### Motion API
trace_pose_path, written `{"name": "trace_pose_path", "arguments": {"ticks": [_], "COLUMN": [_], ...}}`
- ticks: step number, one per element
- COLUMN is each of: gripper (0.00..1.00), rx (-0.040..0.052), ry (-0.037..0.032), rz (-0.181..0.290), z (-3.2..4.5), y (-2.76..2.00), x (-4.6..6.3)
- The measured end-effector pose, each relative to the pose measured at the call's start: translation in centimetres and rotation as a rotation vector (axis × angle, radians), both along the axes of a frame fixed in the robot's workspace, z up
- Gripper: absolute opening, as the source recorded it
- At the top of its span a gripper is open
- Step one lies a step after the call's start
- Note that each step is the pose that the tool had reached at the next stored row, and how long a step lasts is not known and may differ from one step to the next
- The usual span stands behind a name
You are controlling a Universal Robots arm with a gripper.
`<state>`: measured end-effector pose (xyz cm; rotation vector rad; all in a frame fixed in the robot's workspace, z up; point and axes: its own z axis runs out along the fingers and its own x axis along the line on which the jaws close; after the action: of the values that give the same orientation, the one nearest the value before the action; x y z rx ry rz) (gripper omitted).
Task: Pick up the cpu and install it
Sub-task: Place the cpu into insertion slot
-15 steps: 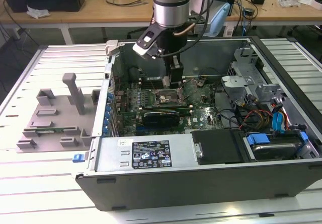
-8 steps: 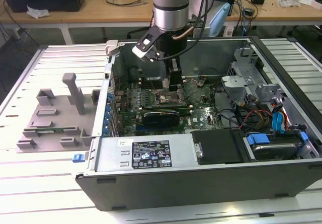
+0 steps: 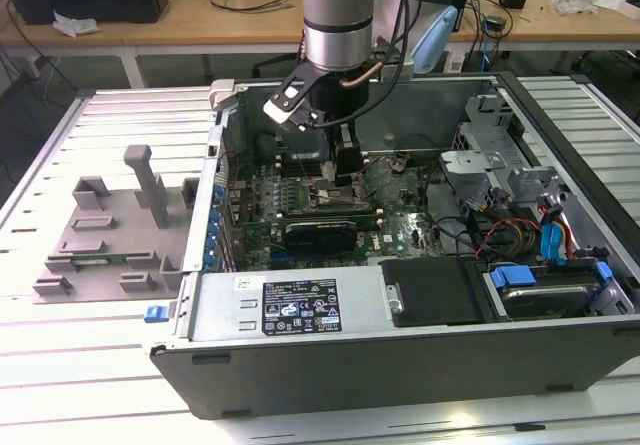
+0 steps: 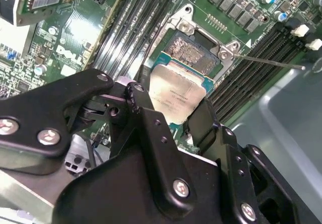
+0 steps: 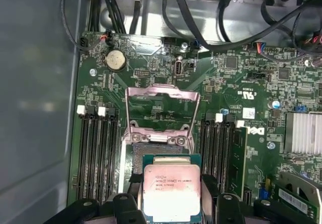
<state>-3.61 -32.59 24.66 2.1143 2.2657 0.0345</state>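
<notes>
- The cpu (image 5: 172,191) is clamped by its opposite edges between the closed-in fingers of the gripper (image 5: 172,206).
- In both wrist views, the cpu (image 4: 178,90) is held partly over the open socket (image 4: 190,50) near the middle of the motherboard (image 5: 241,83).
- Contact with the socket cannot be told.
- In the exterior view, the gripper (image 3: 341,172) is lowered inside the computer case (image 3: 400,365).

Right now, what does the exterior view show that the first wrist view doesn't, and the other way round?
Exterior view: the whole open computer case, the arm reaching into it, and a grey fixture on the exterior view's left. First wrist view: the cpu gripped between the fingers at the open socket, its metal frame raised, plus a coin cell. Both: the green motherboard.
</notes>
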Motion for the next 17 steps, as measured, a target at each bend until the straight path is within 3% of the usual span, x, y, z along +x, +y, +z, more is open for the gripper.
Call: {"name": "trace_pose_path", "arguments": {"ticks": [17], "gripper": [0.55], "rx": [-0.0014], "ry": [0.0], "rz": [0.0], "z": [-1.51], "y": [0.0], "x": [-0.1]}}
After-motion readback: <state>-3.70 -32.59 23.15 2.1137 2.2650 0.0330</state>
